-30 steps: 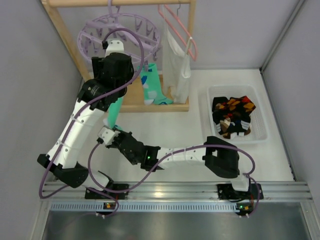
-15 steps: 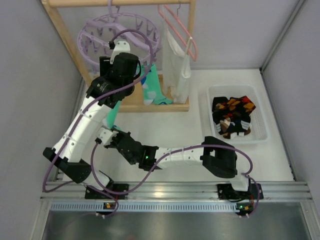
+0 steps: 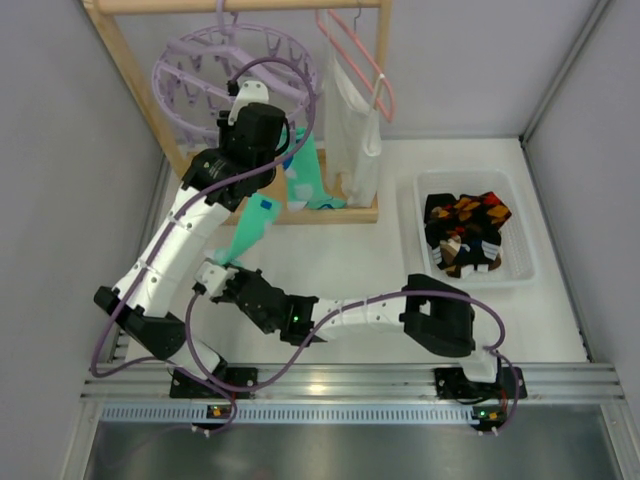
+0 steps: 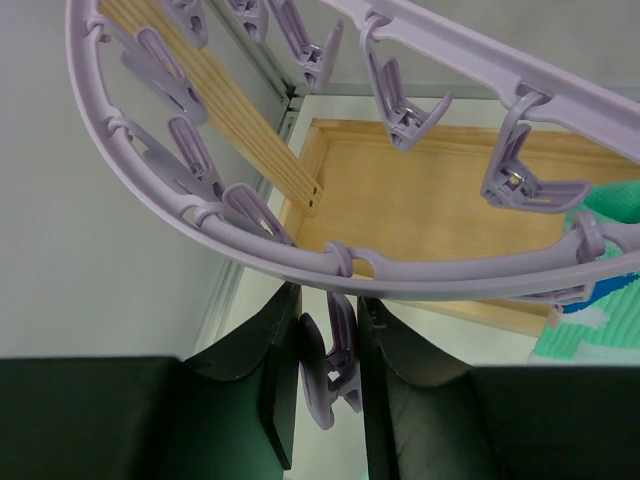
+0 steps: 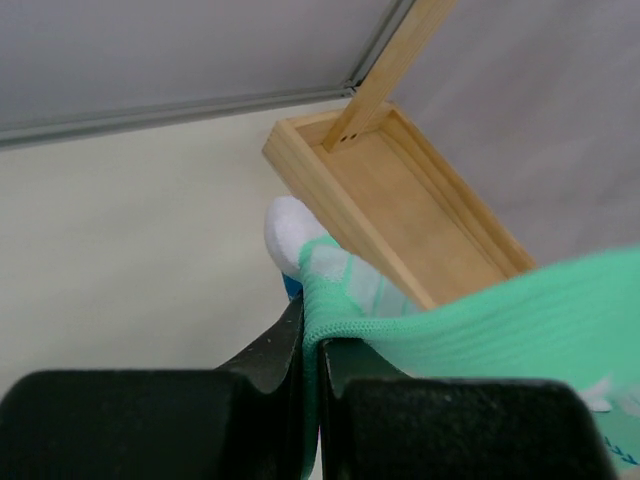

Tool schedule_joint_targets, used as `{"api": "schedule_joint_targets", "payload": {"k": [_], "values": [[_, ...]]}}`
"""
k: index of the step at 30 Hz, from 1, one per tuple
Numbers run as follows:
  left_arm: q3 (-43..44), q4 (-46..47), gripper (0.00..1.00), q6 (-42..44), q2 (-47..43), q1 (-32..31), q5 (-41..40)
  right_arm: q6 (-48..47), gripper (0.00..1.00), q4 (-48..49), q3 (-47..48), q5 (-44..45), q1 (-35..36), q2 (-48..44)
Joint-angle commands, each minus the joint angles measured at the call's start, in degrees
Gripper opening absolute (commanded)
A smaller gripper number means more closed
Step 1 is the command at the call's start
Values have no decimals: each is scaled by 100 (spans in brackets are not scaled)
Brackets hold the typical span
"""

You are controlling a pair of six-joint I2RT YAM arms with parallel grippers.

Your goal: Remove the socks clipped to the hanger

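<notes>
The lavender hanger hangs from the wooden rack's top bar. My left gripper is up under its ring, shut on one dangling clip, and no sock shows in that clip. A teal sock slants down from beneath the left wrist to my right gripper. That gripper is shut on the sock's edge. A second teal sock hangs from the hanger and also shows in the left wrist view.
A white garment hangs on a pink wire hanger to the right. The rack's wooden base lies below. A white bin at the right holds several dark patterned socks.
The left gripper closed on a clip. The teal sock held by the right gripper now slants out to the right from behind the left arm.
</notes>
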Motion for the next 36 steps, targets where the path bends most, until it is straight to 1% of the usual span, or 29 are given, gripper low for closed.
{"api": "schedule_joint_targets", "payload": {"k": [1,3,4,5,6,7,8,9,10,11,12,13,14,15,17,18,19,21,23,24,26,27,28,29,31,32,33,35,36], "values": [[175,-31,13,-38,42,10,-156,31,0,325,-370,-87,189,-358],[141,-31,13,-82,-28,1,-129,110,0,413,-651,1,198,-594],[114,-31,23,-99,-55,9,-16,162,0,491,-800,219,207,-726],[71,-31,26,-160,-177,9,37,241,0,579,-1202,317,215,-893],[9,-22,35,-213,-239,10,168,468,0,676,-1667,457,207,-1312],[-26,-22,39,-231,-309,10,222,584,0,685,-1672,563,198,-1543],[-61,-31,43,-258,-449,10,266,724,0,607,-2063,677,189,-1797],[-149,-22,48,-293,-529,10,327,1047,0,145,-2215,887,146,-2313],[-202,-22,55,-380,-625,18,380,1251,0,-225,-2330,985,102,-2571],[-246,-22,58,-424,-809,18,494,1479,0,-611,-2488,1030,49,-2843],[-351,-13,61,-460,-907,18,573,2003,0,-1146,-2533,1030,-99,-3359],[-404,-13,64,-512,-1012,18,635,2296,0,-2074,-2559,960,-214,-3608],[-448,-13,71,-539,-1196,10,705,2568,0,-2605,-2603,916,-354,-3854],[-570,-13,75,-556,-1293,18,749,3137,0,-3028,-2612,837,-678,-4300],[-729,-13,84,-635,-1617,18,811,3484,0,-4037,-2708,451,-1066,-4742],[-895,-13,92,-671,-1724,18,916,3685,0,-4260,-2735,259,-1468,-5136],[-1001,-4,95,-749,-1856,18,969,3739,0,-4463,-2762,222,-1655,-5331],[-1369,-13,98,-829,-2260,18,1135,3845,0,-4938,-2780,152,-2285,-5822],[-1642,4,98,-925,-2689,10,1242,3863,0,-5219,-2657,-112,-2761,-6044],[-1931,-4,98,-952,-2831,18,1277,3828,0,-5395,-2639,-191,-3225,-6210],[-2222,13,98,-1048,-3260,18,1382,3749,0,-5545,-2525,-516,-3763,-6264],[-2511,13,98,-1092,-3402,18,1444,3723,0,-5615,-2498,-682,-4340,-6239],[-2662,22,98,-1215,-3560,18,1566,3679,0,-5599,-2472,-1180,-4633,-6195],[-2959,57,98,-1285,-3840,18,1611,3591,0,-5555,-2463,-1455,-5280,-6012],[-3321,188,98,-1409,-4114,18,1733,3512,0,-5406,-2384,-2191,-5864,-5721],[-3549,293,98,-1409,-4420,18,1752,3494,0,-5362,-2340,-2335,-6154,-5546],[-4030,547,98,-1392,-4580,18,1795,3494,0,-5318,-2305,-2441,-6592,-5170],[-4480,733,98,-1365,-5020,18,1866,3546,0,-5064,-2191,-2757,-6955,-4755],[-4865,821,98,-1374,-5160,18,1901,3564,0,-4975,-2147,-2871,-7261,-4309]]}}
